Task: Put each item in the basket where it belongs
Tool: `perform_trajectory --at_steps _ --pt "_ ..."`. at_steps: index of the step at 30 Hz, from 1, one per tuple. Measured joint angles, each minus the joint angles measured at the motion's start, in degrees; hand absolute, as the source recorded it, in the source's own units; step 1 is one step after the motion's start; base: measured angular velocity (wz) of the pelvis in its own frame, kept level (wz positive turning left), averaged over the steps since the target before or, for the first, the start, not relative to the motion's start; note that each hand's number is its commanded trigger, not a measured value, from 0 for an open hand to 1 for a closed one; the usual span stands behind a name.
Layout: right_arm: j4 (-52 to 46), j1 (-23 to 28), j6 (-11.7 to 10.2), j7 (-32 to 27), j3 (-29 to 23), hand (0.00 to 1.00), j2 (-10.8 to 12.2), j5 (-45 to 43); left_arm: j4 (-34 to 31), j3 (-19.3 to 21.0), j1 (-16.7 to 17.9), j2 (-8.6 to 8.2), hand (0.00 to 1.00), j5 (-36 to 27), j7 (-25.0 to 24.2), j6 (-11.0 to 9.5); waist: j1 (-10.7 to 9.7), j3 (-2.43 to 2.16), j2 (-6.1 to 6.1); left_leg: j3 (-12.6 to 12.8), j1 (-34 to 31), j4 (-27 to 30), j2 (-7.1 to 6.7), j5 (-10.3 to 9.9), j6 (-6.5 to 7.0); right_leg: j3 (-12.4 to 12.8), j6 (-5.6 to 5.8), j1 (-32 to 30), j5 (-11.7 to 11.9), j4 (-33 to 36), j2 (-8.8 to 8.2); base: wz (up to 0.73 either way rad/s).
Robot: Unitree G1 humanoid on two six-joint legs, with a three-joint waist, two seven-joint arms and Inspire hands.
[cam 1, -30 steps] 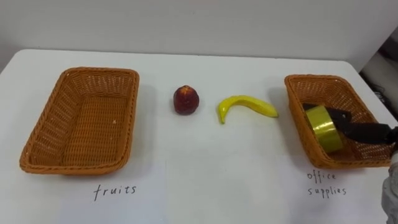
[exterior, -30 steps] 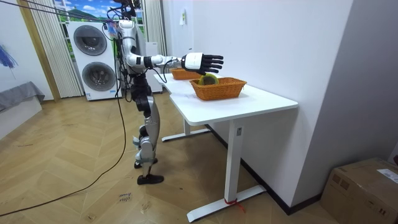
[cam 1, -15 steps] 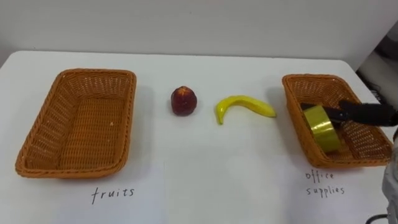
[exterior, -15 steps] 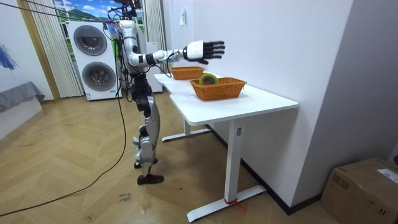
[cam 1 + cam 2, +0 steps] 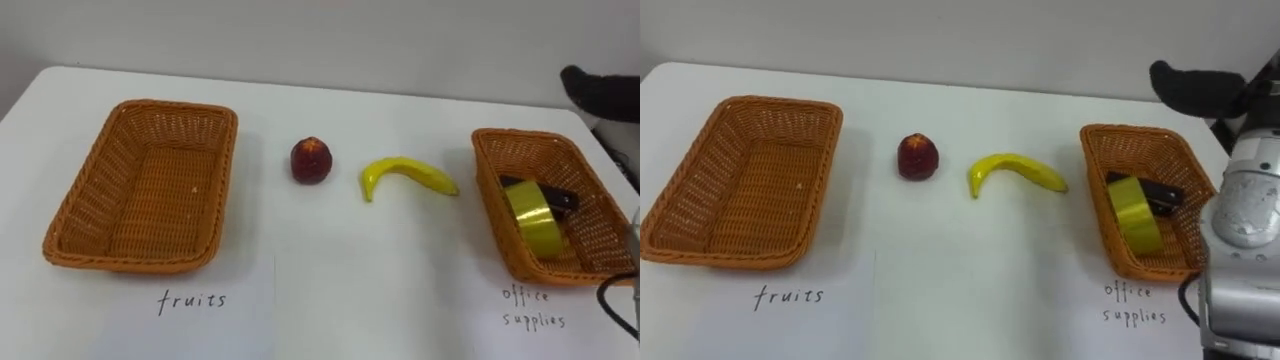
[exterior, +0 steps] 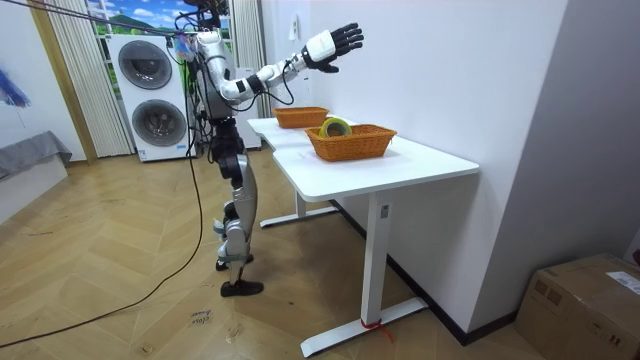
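White table [image 5: 330, 260], robot standing at its edge. Fruit basket [image 5: 95, 190] on the robot's left, nothing in it. Supplies basket [image 5: 490, 200] on the right. Right hand [image 6: 328, 44] is raised high above the table over the right end, fingers spread apart, holding nothing. Banana [image 5: 405, 175] lies on the bare table just left of the supplies basket, not touching it. Yellow tape roll [image 5: 535, 218] stands on edge inside the supplies basket, leaning against a flat dark item [image 5: 558, 198] behind it; can't tell what that item is. Red fruit [image 5: 311, 160] sits between the banana and the fruit basket, apart from both.

Step in hand, as I read it: supplies look sorted, fruit comes next. The banana is nearest the free hand, so come down over its thick middle, fingers across the curve, not at a tip where it would swing. Lift straight up before going sideways. The fruit basket is well across the table, so clear its near rim and set the banana down low rather than dropping it. The red fruit is round and may roll, so close round it from above.

Counts: two baskets, one banana, one red fruit, one tape roll, one dark item.
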Motion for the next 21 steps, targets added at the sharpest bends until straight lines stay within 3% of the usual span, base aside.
perform_trajectory --at_steps 5,10,16,21 --pt "0.72 -2.69 0.01 3.63 3.95 0.0 -0.01 -0.9 0.44 -1.57 0.06 0.0 0.0 0.01 -0.87 -0.13 0.98 0.27 0.28 -0.31 -0.33 0.07 -0.06 0.0 0.01 -0.52 0.0 -0.03 0.0 -0.03 -0.12 0.04" --pt "3.43 -4.74 0.72 9.71 7.53 0.0 -0.16 -1.42 0.68 -2.49 0.16 0.53 0.0 0.0 -1.42 0.58 1.05 0.27 -0.2 -2.27 -1.04 0.76 -0.16 0.01 0.01 -2.45 0.0 0.34 0.0 -0.1 -0.34 0.21" --pt "9.0 -5.55 3.21 16.76 11.05 0.0 -0.16 -3.37 0.66 -2.51 -0.24 1.1 0.0 -0.01 -3.35 1.86 3.05 0.43 -1.21 -3.41 -1.66 1.11 -0.31 0.04 0.05 -3.3 0.03 0.23 -0.02 -0.12 -0.5 0.07" --pt "12.77 -5.55 3.33 22.51 14.19 0.0 -0.26 -10.32 0.62 -2.46 -0.63 1.98 0.0 -0.01 -4.51 1.92 4.21 0.38 -2.22 -4.01 -2.16 1.67 -0.4 0.04 0.05 -3.66 0.02 0.29 -0.02 -0.19 -0.6 0.05"
